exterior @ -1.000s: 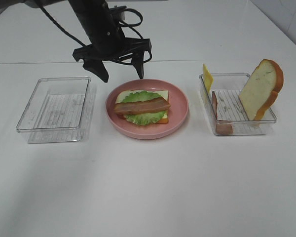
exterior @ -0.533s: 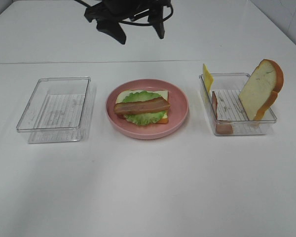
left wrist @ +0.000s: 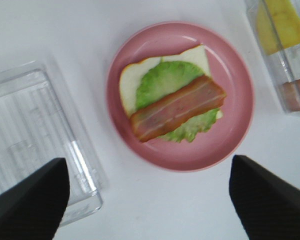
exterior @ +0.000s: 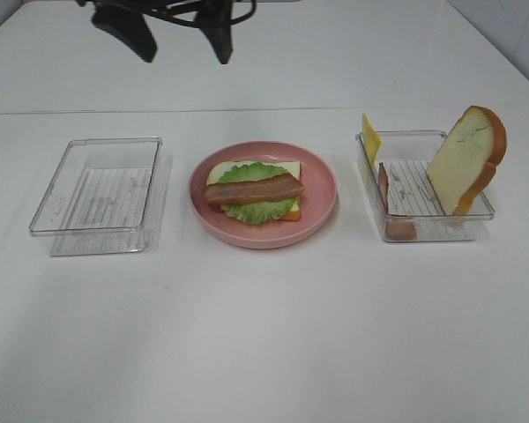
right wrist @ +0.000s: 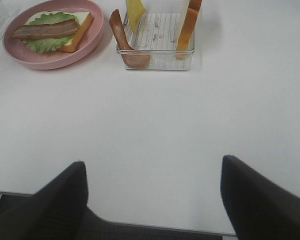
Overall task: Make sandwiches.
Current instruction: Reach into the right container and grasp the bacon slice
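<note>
Left hand held apart over tabletop's far edge; right hand, also apart, recorded only by wrist view.

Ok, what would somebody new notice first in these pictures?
The round pink plate in the middle of the white table, carrying a half-built sandwich topped with green ruffled lettuce and a reddish-brown bacon strip. Next, the tall white bread slice with orange-brown crust propped on edge in the clear plastic tray to the plate's right, with a yellow cheese slice at its opposite side. The black left hand hangs open above the far side.
</note>
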Robot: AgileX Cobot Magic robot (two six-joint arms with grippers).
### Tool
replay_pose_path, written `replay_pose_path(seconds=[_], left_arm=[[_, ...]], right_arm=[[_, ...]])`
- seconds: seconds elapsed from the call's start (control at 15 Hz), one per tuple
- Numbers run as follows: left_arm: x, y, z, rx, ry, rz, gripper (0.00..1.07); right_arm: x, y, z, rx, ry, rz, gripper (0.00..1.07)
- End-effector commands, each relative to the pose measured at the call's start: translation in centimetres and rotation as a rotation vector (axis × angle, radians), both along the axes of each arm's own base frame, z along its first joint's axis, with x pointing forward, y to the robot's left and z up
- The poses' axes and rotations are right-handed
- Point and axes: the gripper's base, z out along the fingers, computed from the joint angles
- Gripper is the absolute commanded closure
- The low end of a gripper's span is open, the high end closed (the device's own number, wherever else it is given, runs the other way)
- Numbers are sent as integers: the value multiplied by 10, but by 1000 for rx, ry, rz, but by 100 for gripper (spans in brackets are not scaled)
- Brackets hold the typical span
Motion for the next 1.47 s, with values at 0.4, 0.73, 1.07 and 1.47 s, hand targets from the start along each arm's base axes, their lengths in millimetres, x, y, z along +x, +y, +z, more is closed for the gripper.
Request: replay_pose_path(seconds=[0.4,0.73,1.07,1.47], left_arm=[[-95,130,29,118,116,178,26],[-211,166,18,174,81,235,26],[-302,186,6,105,-50,285,26],[-396,208,-14,31,-381,251,26]], right_arm=[[-4,0,-1,9,-32,-2,34],[-4,0,-1,9,-32,-2,34],[-4,0,-1,9,-32,-2,34],[-4,0,-1,9,-32,-2,34]])
